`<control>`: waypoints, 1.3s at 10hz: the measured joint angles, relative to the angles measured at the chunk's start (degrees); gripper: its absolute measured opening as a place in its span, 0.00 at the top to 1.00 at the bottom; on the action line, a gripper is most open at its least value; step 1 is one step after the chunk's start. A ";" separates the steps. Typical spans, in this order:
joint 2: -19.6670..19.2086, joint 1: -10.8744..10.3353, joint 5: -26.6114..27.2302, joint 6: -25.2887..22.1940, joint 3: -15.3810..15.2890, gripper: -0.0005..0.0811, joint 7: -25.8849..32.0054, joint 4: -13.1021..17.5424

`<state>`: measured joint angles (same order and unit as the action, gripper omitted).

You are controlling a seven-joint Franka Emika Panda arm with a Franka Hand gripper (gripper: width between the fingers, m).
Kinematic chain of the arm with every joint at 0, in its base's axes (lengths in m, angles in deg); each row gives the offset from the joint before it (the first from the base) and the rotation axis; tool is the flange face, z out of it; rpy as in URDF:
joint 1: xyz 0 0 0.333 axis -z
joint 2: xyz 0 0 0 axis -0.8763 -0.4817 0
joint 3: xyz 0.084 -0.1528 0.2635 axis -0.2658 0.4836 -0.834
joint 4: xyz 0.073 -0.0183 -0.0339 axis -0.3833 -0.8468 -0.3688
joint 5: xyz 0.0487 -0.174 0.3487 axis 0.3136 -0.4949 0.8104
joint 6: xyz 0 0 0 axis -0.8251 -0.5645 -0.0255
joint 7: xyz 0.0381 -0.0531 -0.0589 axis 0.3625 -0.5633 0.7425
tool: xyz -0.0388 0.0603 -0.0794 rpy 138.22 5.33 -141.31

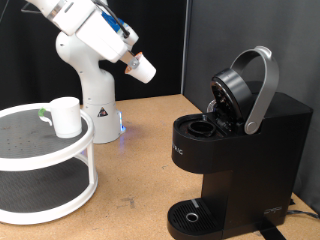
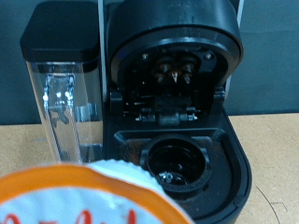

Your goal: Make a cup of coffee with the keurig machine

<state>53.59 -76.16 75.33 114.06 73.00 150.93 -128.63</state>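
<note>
Black curtains back a brown worktop [image 1: 140,130]. I see the keurig machine [image 1: 240,150] with its lid raised and the pod chamber [image 2: 176,166] exposed. My claw [image 1: 136,62] hangs in the air between the arm base and the machine, clenched on a white pod [image 1: 143,68]. The cup [image 1: 66,116] stands on a white two-tier stand [image 1: 45,165] at the exterior view's left.

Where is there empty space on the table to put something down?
Bare wood lies between the white shelf stand and the keurig machine, in front of the robot base. The cup takes the stand's top tier; beside it is free.
</note>
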 joint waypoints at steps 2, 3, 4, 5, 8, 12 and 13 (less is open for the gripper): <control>-2.66 -0.69 1.06 -2.42 -0.17 0.47 -0.89 2.49; -4.43 -1.23 2.18 -2.46 -0.41 0.47 -0.96 4.04; -6.03 -1.83 3.46 -1.47 -0.80 0.47 -0.95 5.41; -7.31 -2.30 4.38 -0.72 -1.34 0.47 -0.73 6.57; -9.27 -3.22 4.82 -0.84 -3.00 0.47 -0.72 8.79; -9.76 -3.30 4.67 -0.46 -4.10 0.47 -1.21 8.82; -10.27 -3.46 3.63 0.36 -5.30 0.47 -2.16 8.90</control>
<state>43.32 -79.62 78.96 114.42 67.70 148.78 -119.73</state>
